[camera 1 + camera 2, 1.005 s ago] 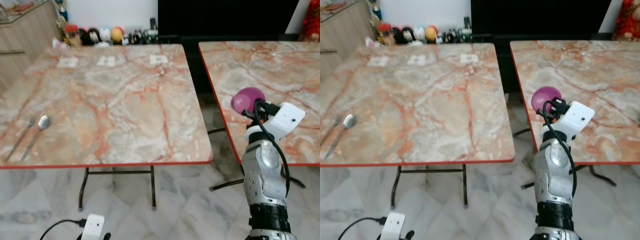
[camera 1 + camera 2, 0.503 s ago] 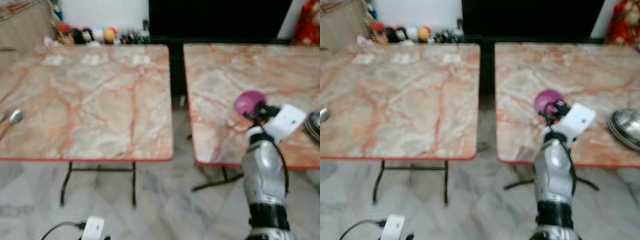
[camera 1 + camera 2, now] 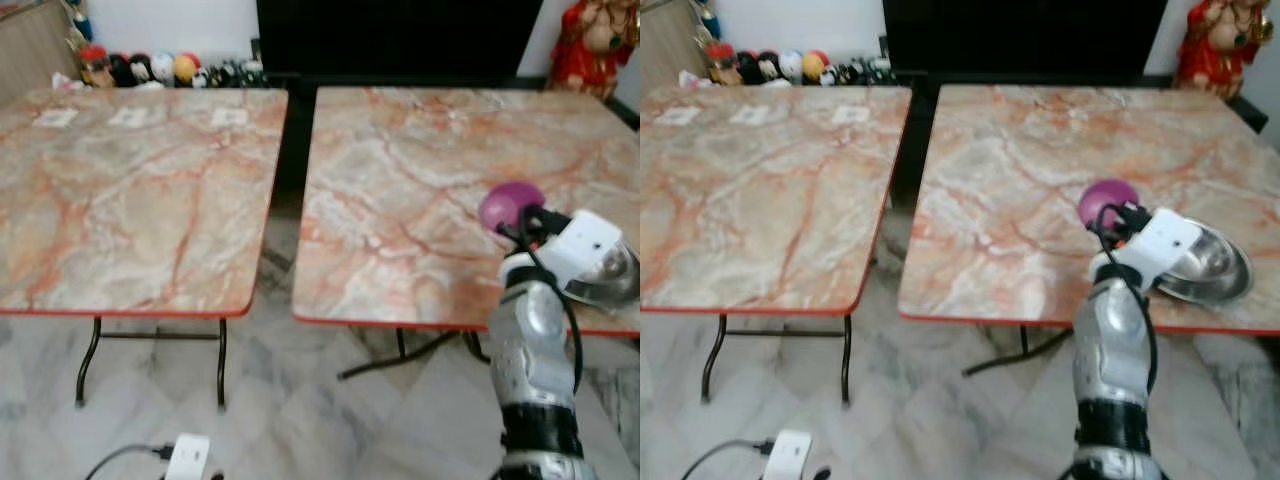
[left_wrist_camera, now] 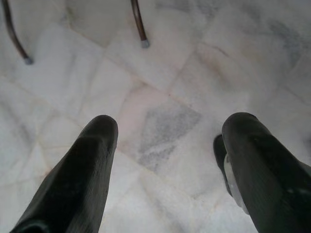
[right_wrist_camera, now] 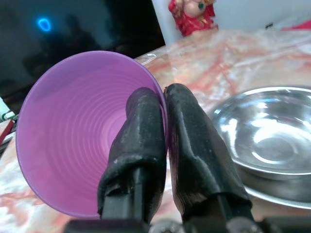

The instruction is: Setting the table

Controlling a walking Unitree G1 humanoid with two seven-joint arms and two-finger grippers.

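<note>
Purple cup (image 5: 73, 141) rim pinched by right hand (image 5: 163, 107) | left hand (image 4: 167, 141) spread wide

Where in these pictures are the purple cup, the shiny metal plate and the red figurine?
purple cup (image 5: 73, 141): right wrist view, inside wall of the cup.
metal plate (image 5: 272, 145): right wrist view, its shiny hollow.
red figurine (image 3: 1215, 45): right eye view, the middle of its body.
</note>
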